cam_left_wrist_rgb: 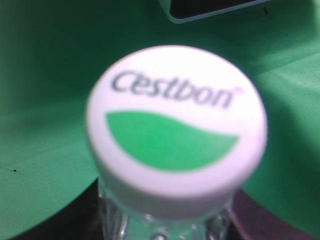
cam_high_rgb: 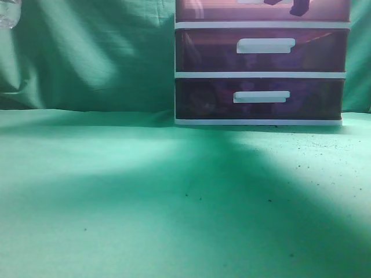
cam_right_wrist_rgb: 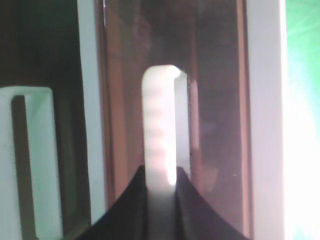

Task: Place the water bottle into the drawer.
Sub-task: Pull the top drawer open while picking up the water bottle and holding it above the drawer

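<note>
On the far left of the exterior view only a sliver of the water bottle (cam_high_rgb: 8, 14) shows at the top corner, high above the green bench (cam_high_rgb: 145, 191) and well apart from the drawer unit (cam_high_rgb: 261, 74). The left wrist view fills this gap: it looks down on the white cap (cam_left_wrist_rgb: 176, 125) with its green mark and on clear plastic below. The left hand is not visible, so I cannot tell whether it grips the bottle; a weak grip there could let the bottle slip. At the right, the drawer (cam_high_rgb: 262, 10) is cut by the top edge in the exterior view, with a dark shape at its handle. Only the right wrist view shows that the right hand (cam_right_wrist_rgb: 161, 177) is closed narrow on the white handle (cam_right_wrist_rgb: 160, 125). I judge a crooked pull could slip off or drag the whole unit.
</note>
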Motion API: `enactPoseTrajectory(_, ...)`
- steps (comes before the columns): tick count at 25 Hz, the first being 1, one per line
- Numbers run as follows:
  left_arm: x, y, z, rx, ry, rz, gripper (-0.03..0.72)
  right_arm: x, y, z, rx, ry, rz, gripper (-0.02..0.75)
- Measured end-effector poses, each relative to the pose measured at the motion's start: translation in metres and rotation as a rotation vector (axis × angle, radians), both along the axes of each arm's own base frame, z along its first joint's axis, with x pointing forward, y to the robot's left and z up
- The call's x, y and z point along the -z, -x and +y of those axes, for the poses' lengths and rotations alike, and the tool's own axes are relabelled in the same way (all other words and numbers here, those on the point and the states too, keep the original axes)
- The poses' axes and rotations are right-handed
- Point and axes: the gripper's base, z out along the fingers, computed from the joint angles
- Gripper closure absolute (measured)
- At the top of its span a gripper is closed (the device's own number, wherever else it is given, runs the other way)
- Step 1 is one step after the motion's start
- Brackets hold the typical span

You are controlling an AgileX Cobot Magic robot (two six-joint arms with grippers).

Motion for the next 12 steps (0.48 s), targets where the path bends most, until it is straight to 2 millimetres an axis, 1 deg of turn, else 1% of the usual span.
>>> enactPoseTrajectory(3,0.0,0.0,0.0,0.0,0.0,0.0,0.395,-0.003,-0.002,-0.001,0.012,0.004,-0.007,0.658)
enactPoseTrajectory(7,0.0,0.0,0.0,0.0,0.0,0.0,0.395,-0.004,-0.001,-0.001,0.044,-0.043,0.007,0.658)
enactPoseTrajectory(9,0.0,0.0,0.0,0.0,-0.002,0.0,0.395,-0.003,0.002,-0.001,0.06,-0.072,0.021,0.658)
enactPoseTrajectory(12,0.0,0.0,0.001,0.0,-0.011,-0.002,0.395,-0.004,0.015,-0.001,0.075,-0.07,0.036,0.658)
